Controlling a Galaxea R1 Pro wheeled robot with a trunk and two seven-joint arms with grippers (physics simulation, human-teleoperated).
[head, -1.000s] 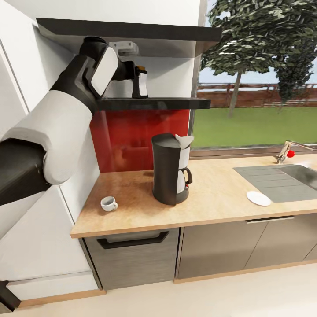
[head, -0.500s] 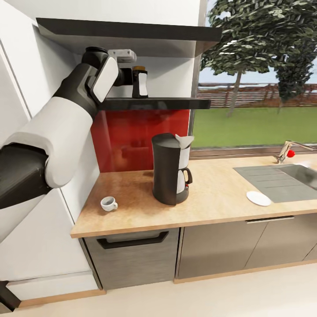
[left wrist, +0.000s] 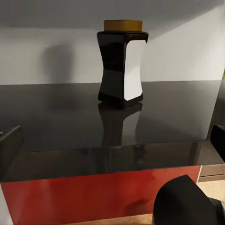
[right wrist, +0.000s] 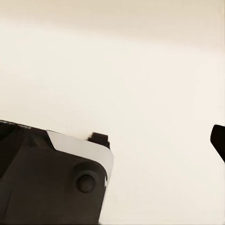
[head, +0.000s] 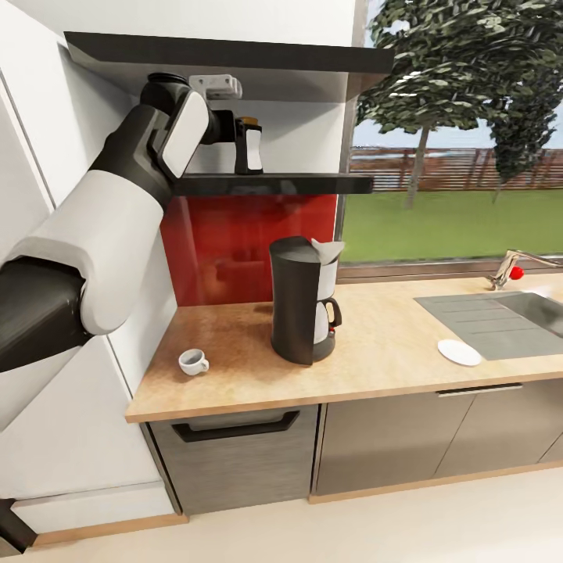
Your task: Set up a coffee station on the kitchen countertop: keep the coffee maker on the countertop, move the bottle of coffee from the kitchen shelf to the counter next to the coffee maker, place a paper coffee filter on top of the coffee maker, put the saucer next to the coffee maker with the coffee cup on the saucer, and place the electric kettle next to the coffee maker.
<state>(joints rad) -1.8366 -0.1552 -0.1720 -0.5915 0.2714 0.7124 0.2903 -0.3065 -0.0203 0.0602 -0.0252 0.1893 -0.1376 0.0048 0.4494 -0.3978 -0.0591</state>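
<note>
left gripper (head: 228, 127) fingers spread wide, level with bottle of coffee (left wrist: 122, 63), not yet around it. bottle upright on kitchen shelf (head: 313, 184), above coffee maker (head: 301, 301). risk: off-centre closure tips bottle off shelf. right gripper state: cannot tell.

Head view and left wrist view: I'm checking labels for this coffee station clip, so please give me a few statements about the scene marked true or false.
1. The bottle of coffee stands upright on the kitchen shelf. True.
2. The left gripper is clamped around the bottle. False: its jaws are spread wide, short of the bottle, which stands free.
3. A paper coffee filter sits on top of the coffee maker. True.
4. The coffee cup rests on the saucer. False: the cup sits on the bare countertop left of the coffee maker, and the saucer lies far right by the sink.
5. The bottle has a red cap. False: it is yellow-brown.
</note>
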